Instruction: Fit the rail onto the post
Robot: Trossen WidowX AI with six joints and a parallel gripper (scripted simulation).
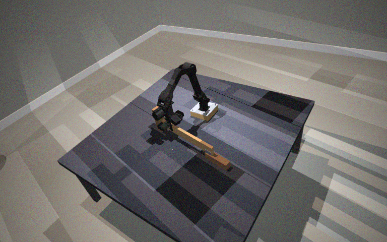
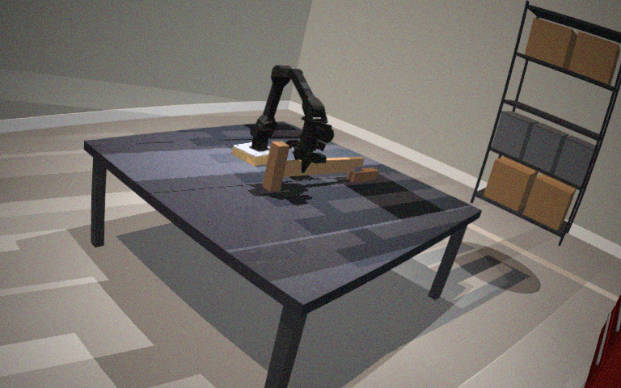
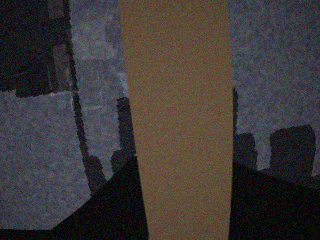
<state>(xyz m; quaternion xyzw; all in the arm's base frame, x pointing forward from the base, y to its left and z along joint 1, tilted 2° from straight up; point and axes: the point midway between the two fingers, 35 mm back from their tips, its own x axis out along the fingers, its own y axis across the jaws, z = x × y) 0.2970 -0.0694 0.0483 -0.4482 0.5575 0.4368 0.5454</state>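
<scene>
Gripper [image 1: 170, 127] [image 2: 306, 164] [image 3: 167, 163]: black, parallel-jaw, pointing down; fingers closed on the rail, one on either side.

Wooden bed rail [image 1: 194, 139] [image 2: 340, 166] [image 3: 181, 110]: long, pale; between the fingers, raised off the table [image 1: 136, 171] [image 2: 274, 229] [image 3: 40, 165], running out from them both ways.

Upright wooden post [image 1: 155, 109] [image 2: 276, 166]: just beyond the fingers, at the rail's near end; contact and pegs cannot be made out.

Footboard block [image 1: 218, 160] [image 2: 365, 175]: low, wooden, well apart from the fingers, at the rail's far end; seating in the bracket unclear.
</scene>
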